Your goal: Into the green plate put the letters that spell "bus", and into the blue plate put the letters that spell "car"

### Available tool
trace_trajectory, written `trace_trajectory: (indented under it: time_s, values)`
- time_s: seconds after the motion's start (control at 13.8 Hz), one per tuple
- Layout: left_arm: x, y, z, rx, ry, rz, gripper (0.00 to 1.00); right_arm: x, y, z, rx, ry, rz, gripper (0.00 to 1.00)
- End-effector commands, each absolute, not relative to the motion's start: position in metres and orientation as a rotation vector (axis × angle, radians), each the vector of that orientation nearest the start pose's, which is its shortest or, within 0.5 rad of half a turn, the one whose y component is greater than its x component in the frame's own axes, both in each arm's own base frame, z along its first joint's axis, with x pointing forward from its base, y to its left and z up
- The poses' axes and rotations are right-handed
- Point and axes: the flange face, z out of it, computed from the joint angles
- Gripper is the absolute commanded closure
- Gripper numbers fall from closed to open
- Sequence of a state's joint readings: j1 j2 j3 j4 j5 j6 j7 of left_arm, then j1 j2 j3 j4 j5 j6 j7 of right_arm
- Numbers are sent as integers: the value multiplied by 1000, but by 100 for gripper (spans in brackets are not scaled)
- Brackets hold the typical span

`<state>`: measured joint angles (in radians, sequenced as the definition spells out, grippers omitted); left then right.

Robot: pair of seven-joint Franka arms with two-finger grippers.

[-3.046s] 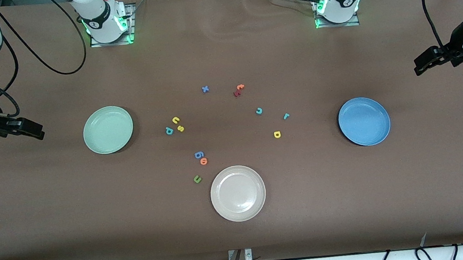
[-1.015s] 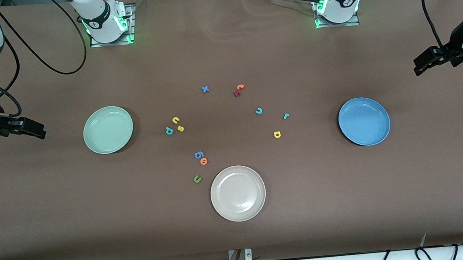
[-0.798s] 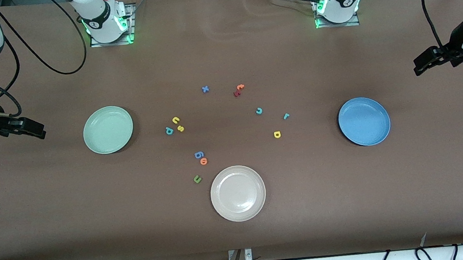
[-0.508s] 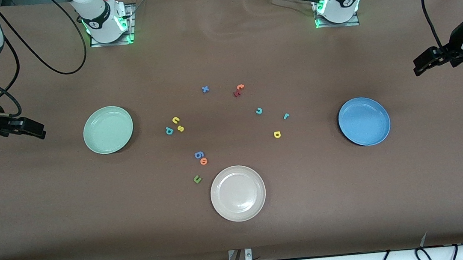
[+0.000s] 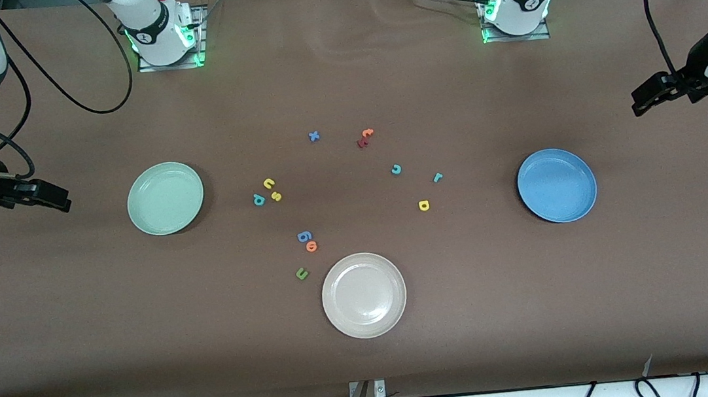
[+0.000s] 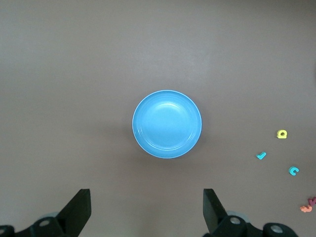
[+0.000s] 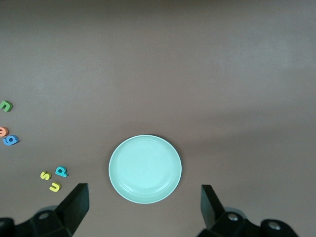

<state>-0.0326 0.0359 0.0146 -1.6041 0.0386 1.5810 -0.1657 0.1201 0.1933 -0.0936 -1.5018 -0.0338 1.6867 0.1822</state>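
The green plate (image 5: 164,198) (image 7: 145,169) lies toward the right arm's end, the blue plate (image 5: 556,185) (image 6: 167,124) toward the left arm's end. Beside the green plate lie a yellow "u" (image 5: 269,183), a yellow "s" (image 5: 276,196) and a teal "b" (image 5: 258,199). A teal "c" (image 5: 396,169), a teal "r" (image 5: 437,177) and a yellow "a" (image 5: 424,205) lie nearer the blue plate. My right gripper (image 5: 54,197) (image 7: 143,207) hangs open, high beside the green plate. My left gripper (image 5: 646,95) (image 6: 147,212) hangs open, high beside the blue plate. Both are empty.
A beige-white plate (image 5: 363,295) sits nearest the front camera. Around it lie an olive "u" (image 5: 301,273), an orange "e" (image 5: 312,246) and a blue "6" (image 5: 304,236). A blue "x" (image 5: 314,136), an orange "t" (image 5: 367,132) and a dark red letter (image 5: 362,142) lie farther back.
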Motion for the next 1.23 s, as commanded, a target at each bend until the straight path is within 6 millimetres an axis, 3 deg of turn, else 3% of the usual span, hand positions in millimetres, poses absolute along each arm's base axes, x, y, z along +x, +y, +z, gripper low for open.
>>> trace_trajectory:
  time_s: [0.0,0.73,0.94,1.16]
  values:
    - [563,-7,590,-3087,-196,77,0,617,19,556,-3178,227,16,0]
    - [563,-7,589,-3087,-194,79,0,607,68,552,-3186,91,105,0]
    - [563,-7,589,-3086,-203,79,0,602,97,548,-3189,50,117,1]
    - [563,-7,589,-3086,-203,79,0,598,132,539,-3195,159,131,1]
